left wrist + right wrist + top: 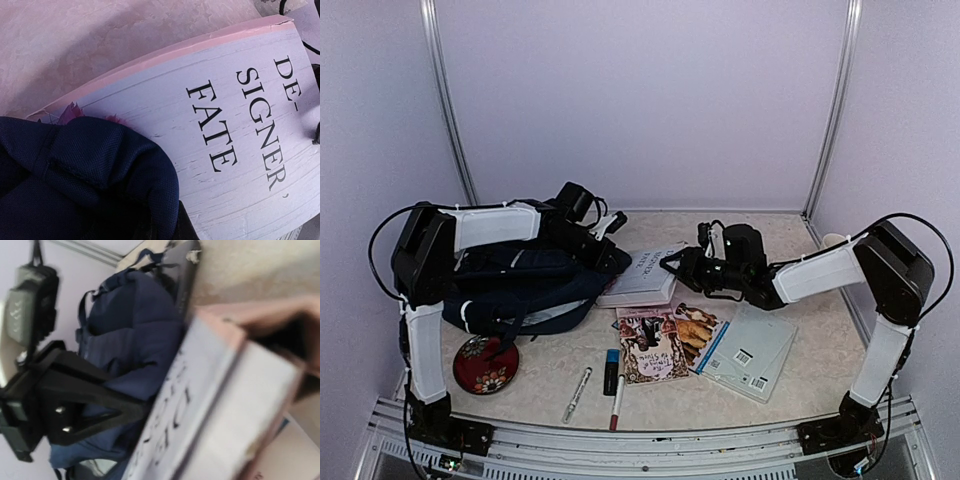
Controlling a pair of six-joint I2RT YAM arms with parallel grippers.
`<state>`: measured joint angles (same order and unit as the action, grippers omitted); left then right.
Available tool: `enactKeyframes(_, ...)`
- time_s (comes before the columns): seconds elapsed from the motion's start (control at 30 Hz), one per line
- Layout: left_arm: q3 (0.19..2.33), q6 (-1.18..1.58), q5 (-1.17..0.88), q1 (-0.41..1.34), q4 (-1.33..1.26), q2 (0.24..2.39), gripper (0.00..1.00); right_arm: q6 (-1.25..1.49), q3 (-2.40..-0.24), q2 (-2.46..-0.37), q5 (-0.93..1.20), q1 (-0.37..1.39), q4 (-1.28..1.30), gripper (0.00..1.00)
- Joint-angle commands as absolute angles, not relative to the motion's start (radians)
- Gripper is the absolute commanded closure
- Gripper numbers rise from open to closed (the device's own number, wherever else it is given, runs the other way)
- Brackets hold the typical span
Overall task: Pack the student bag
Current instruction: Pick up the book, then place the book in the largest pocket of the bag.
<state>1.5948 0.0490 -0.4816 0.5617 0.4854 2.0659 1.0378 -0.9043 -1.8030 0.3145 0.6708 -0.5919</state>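
The white book [645,275] lettered "De-signer Fate" lies right at the right gripper [672,264], between it and the student bag [535,285]. I cannot tell whether those jaws are gripping the book. Nearer the bases than that gripper lie a picture book [652,345], a blue-edged notebook [750,350] and two pens [577,394]. The left gripper [610,222] is pinched closed on bunched navy fabric of the slumped bag just beneath it.

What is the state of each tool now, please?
Left tool: closed, apparently pinching the navy-blue fabric backpack.
Right tool: at the white paperback book's edge; open or closed cannot be told.
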Motion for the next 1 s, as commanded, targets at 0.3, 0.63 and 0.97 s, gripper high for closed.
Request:
enactKeyframes(0.3,1.432,0.041,-0.309,0.644,0.253,1.626,1.0,0.977,-0.773,-1.617,0.228,0.623,-0.51,0.79)
enactKeyframes(0.63,1.481,-0.097,0.248,0.776,0.301,1.474,1.0,0.847,-0.704,-1.172,0.084,0.554,-0.242,0.81)
enactKeyframes(0.97,1.499,-0.083,0.253,0.819,0.266,1.469,1.0,0.826,-0.646,-0.911,0.008,0.555,-0.218,0.83)
